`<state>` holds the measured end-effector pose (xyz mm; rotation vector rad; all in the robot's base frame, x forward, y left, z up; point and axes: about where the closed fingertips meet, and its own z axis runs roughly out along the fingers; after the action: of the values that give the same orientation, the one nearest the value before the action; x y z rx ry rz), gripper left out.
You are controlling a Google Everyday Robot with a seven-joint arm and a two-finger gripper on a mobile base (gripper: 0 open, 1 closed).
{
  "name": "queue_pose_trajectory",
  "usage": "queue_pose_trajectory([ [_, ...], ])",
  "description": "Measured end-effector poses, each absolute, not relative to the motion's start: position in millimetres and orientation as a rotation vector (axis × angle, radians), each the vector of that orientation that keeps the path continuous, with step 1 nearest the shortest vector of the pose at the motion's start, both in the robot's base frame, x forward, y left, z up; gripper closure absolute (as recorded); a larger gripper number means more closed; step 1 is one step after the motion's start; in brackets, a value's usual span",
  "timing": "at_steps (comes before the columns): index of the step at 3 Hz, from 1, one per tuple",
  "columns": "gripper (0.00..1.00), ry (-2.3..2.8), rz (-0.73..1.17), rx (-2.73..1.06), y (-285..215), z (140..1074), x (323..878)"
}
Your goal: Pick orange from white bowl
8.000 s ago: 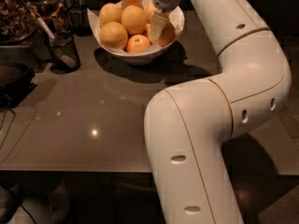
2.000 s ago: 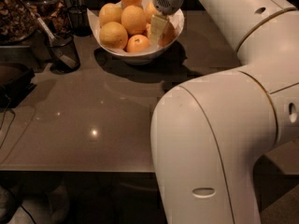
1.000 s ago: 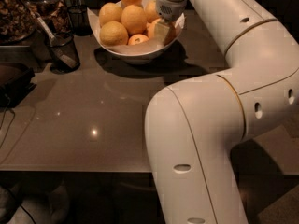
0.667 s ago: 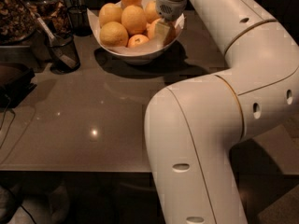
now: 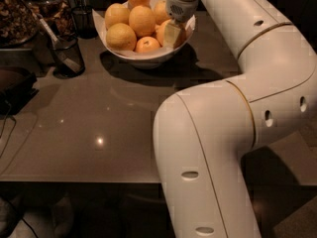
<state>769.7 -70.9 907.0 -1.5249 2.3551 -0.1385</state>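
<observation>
The white bowl [image 5: 148,58] stands at the back of the dark table and holds several yellow-orange fruits. A small deeper-orange fruit [image 5: 147,44] lies at the front, a large pale one [image 5: 121,36] at the front left, others are piled behind. My gripper [image 5: 172,34] reaches down into the bowl's right side, right against an orange [image 5: 161,31] that it mostly hides. The white arm bends from there across the right half of the view.
A dark glass cup [image 5: 67,53] with a utensil in it stands left of the bowl, another cup [image 5: 81,19] behind it. A container of brown snacks [image 5: 17,14] is at the back left. A dark object [image 5: 15,88] lies at the left edge.
The gripper has sunk slightly lower into the bowl's right side. The arm's elbow swung close to the camera two seconds ago and has moved back. The fruits have not visibly moved.
</observation>
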Motion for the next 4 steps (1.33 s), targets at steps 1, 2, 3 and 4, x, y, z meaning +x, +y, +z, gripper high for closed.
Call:
queue_pose_trajectory([
  [1, 1.0, 2.354, -0.139, -1.525, -70.8, 908.3, 769.6],
  [2, 1.0, 2.292, -0.134, -1.526, -64.0, 927.8, 767.1],
  [3, 1.0, 2.208, -0.082, -1.521, -59.4, 947.6, 759.6],
  [4, 1.0, 2.092, -0.066, -1.499, -56.9, 983.3, 745.9],
])
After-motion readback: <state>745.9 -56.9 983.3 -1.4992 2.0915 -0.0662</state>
